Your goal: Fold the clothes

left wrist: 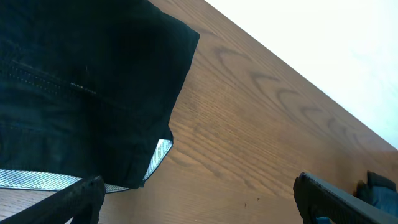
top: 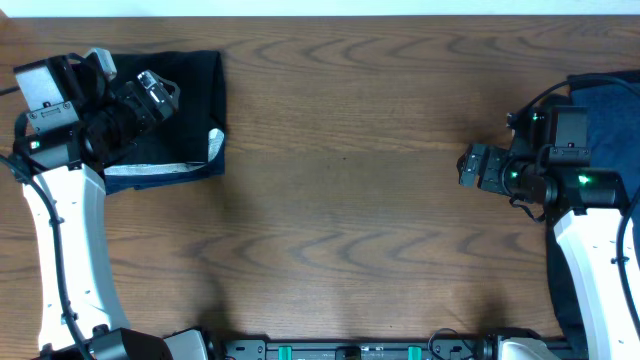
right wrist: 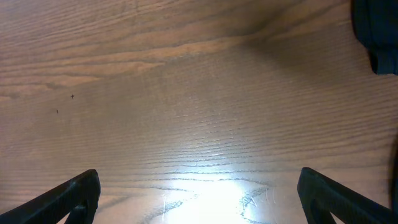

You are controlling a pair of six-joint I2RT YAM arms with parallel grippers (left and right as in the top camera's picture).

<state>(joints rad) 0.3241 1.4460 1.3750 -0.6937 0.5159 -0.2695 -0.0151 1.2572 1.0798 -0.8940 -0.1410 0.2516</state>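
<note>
Your left claw point(left wrist: 200, 200) has its fingers spread wide with nothing between them, over the corner of the black garment point(left wrist: 81, 81). Your right claw point(right wrist: 200, 199) is also wide apart and empty, above bare tabletop point(right wrist: 186, 93). Further out, the black garment lies folded at the tabletop's far left, its pale grey waistband strip point(left wrist: 37, 179) showing along the near edge. At the far right, the navy garment point(top: 608, 110) lies beside the right arm.
</note>
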